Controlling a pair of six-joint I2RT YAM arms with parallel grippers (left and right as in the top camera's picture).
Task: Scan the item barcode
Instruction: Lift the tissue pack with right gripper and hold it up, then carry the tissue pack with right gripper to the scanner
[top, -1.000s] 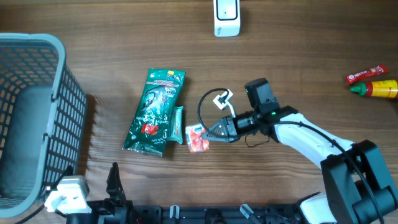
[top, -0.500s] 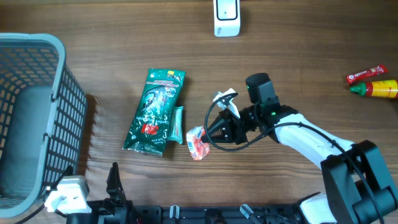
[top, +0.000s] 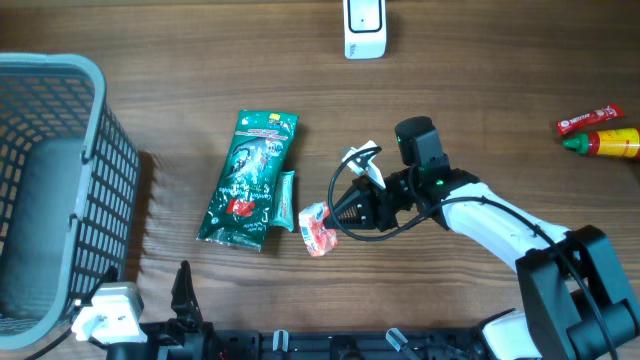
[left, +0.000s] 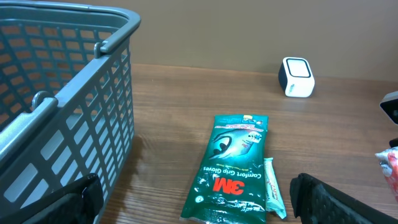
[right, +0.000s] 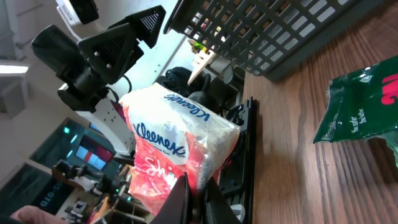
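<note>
Tissue pack (top: 316, 230) (red/white, Kleenex print) is held near table (top: 500, 80) centre, just right of the green glove pack (top: 248, 180) and the slim teal pack (top: 287, 200) beside it. It is pinched by one edge in the right gripper (top: 340, 215), fingers pressed together on the wrapper. In the wrist view the pack seems lifted clear of the wood, printed face twd the camera; no barcode is seen in any view. Step judged: pick done, transfer to scanner (top: 364, 28) not yet made. Scanner stands at the far edge, well apart from the pack. Next move prob. calls for a carry away from the robot and a wrist roll so the barcode side, likely on the hidden face, is presented to the scanner window; the thin-edge grip means the pack may sag or swing. Route fwd is open bare wood w/ nothing between. Basket (top: 60, 70) occupies far left. Sauce sachet (top: 589, 120) and sauce bottle (top: 605, 143) lie at right edge, well off the path. Left gripper (left: 198, 202) is parked at the near edge, jaws spread wide, holding nothing.
</note>
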